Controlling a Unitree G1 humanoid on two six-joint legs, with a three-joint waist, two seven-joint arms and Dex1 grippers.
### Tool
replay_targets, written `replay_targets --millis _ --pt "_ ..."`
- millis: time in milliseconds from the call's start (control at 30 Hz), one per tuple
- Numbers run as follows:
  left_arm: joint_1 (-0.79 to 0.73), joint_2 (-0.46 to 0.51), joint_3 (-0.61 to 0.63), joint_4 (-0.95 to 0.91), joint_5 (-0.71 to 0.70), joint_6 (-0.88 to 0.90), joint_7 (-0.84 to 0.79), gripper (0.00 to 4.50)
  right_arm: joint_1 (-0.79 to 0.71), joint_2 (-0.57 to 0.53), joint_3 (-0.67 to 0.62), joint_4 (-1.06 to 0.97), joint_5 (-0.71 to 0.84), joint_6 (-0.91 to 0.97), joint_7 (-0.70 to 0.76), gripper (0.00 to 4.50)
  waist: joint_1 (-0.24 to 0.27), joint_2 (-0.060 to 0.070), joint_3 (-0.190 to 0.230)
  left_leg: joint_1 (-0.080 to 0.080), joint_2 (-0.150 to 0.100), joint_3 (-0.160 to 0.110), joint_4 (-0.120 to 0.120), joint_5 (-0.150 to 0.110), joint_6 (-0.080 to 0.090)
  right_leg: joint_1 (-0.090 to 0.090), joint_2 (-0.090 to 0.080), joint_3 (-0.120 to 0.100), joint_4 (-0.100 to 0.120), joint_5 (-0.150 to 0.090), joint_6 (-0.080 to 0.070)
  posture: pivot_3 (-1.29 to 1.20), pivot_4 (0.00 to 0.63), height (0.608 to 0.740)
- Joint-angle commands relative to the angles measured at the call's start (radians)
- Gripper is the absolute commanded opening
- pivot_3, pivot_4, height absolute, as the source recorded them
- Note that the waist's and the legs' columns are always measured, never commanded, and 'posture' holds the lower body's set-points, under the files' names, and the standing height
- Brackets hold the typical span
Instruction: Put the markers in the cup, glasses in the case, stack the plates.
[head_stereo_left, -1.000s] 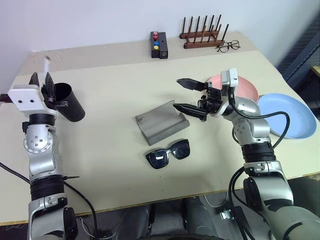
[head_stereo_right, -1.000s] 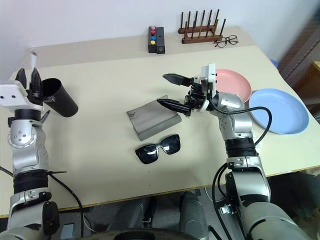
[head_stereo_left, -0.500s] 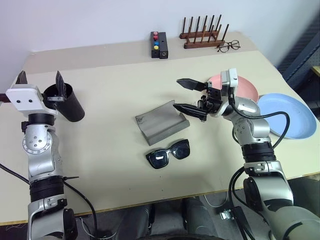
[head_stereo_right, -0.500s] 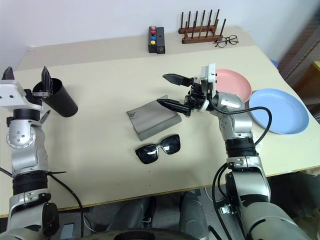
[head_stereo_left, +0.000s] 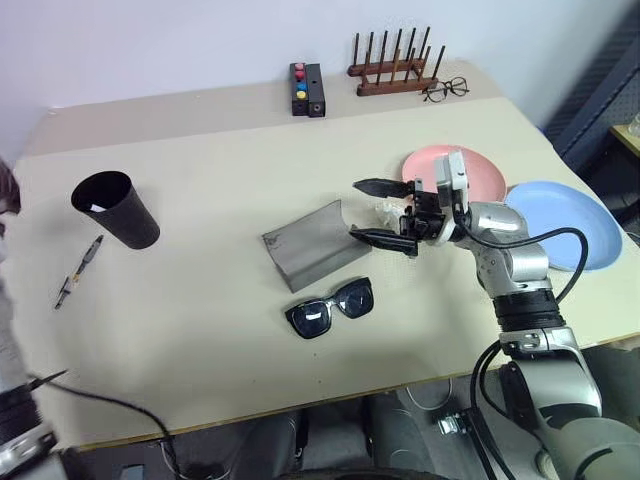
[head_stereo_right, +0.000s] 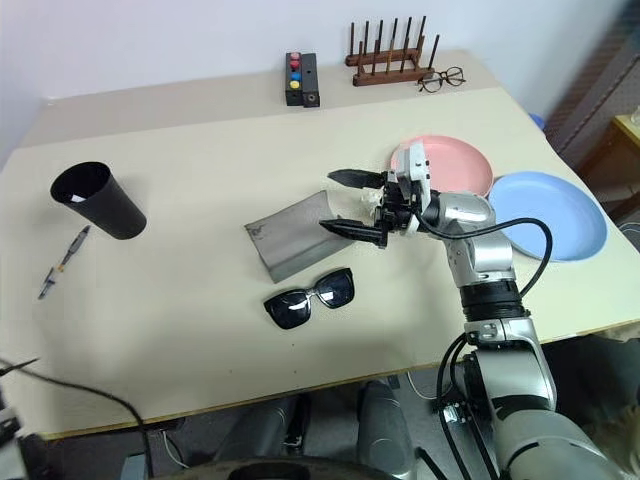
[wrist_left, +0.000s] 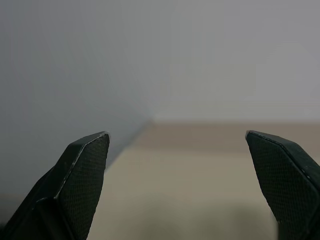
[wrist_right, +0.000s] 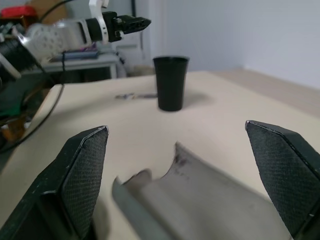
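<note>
The beige table (head_stereo_left: 200, 330) is seen spread with the task's things. Toward the right edge of the left eye view the light blue plate (head_stereo_left: 560, 222) and the salmon pink plate (head_stereo_left: 480, 175) lie side by side, their rims close, not stacked. At the centre the grey glasses case (head_stereo_left: 312, 245) lies open and empty, and the black sunglasses (head_stereo_left: 330, 308) rest on the table just below it. At the upper left the black cup (head_stereo_left: 115, 208) stands upright, with a white object visible inside its rim, judged to be one marker. The clear marker (head_stereo_left: 78, 270) lies on the table just below and left of the cup.

The marker step is judged half done; the glasses and plates are untouched. The right gripper (head_stereo_left: 385, 212) hovers over the case's right end with jaws spread wide and nothing held. The next move is judged to call either for the loose marker to be pinched along its thin barrel, or for the sunglasses to be lifted into the case.

The left gripper (wrist_left: 177, 175) is seen in its wrist view, jaws wide apart and empty, before a blurred pale surface. What the white object in the cup is cannot be told for certain.
</note>
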Motion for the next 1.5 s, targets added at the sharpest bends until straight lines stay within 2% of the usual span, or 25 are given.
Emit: replay_targets --millis 33,200,300,433,700,1167,1267,1500 --pt "0.082 0.096 0.079 -0.019 -0.072 0.139 -0.131 4.43 -0.010 -0.026 0.028 -0.033 -0.012 -0.018 0.069 4.50 0.004 0.000 0.000 0.000 0.000 0.000 0.000 0.000 0.000 0.000 0.000 0.000 0.000 0.000 0.000 0.00 0.150 0.740" --pt "0.190 0.212 0.057 0.018 -0.034 0.246 -0.258 4.43 -0.011 -0.047 0.081 -0.016 -0.049 -0.055 0.159 4.50 0.008 -0.001 0.000 0.000 -0.001 0.000 0.000 0.000 0.000 0.001 0.000 0.000 -0.001 0.000 0.000 0.00 0.150 0.740" --pt "0.202 0.256 0.022 0.044 -0.004 0.254 -0.313 4.43 -0.020 -0.045 0.092 -0.005 -0.057 -0.066 0.181 4.50 0.005 -0.001 0.000 0.000 0.000 0.000 0.000 0.000 0.000 0.001 0.000 0.000 -0.001 0.000 0.000 0.00 0.150 0.740" --pt "0.173 0.300 -0.099 0.086 0.067 0.246 -0.366 4.43 -0.018 -0.039 0.101 0.016 -0.077 -0.099 0.205 4.50 0.005 0.000 0.000 0.000 0.000 0.000 0.000 0.000 0.000 0.001 0.000 0.000 -0.001 0.000 0.000 0.00 0.150 0.740" --pt "0.029 0.307 -0.360 0.246 0.203 0.231 -0.421 4.43 -0.021 -0.015 0.099 0.041 -0.090 -0.122 0.198 4.50 0.003 -0.001 0.000 0.000 0.000 0.000 -0.001 0.000 0.000 0.000 0.000 0.000 0.000 0.000 0.000 0.00 0.150 0.740" --pt "-0.217 0.295 -0.552 0.525 0.363 0.199 -0.465 4.43 -0.004 -0.046 0.071 -0.017 -0.075 -0.083 0.160 4.50 0.005 -0.001 0.000 0.000 -0.001 0.000 0.000 0.000 -0.001 0.000 -0.001 0.000 0.001 0.000 0.000 0.00 0.150 0.740" --pt "-0.250 0.278 -0.581 0.561 0.376 0.214 -0.489 3.59 -0.002 -0.054 0.067 -0.025 -0.071 -0.077 0.154 4.50 0.006 0.001 -0.001 0.000 -0.001 0.000 0.000 0.000 -0.001 0.000 -0.001 0.000 0.001 0.000 0.000 0.00 0.150 0.740" --pt "-0.244 0.255 -0.591 0.557 0.364 0.307 -0.523 0.11 0.006 -0.067 0.058 -0.043 -0.064 -0.067 0.146 4.50 0.003 0.003 -0.002 0.001 -0.001 0.000 0.000 0.001 -0.001 0.000 -0.001 0.000 0.002 0.000 0.000 0.00 0.150 0.740"
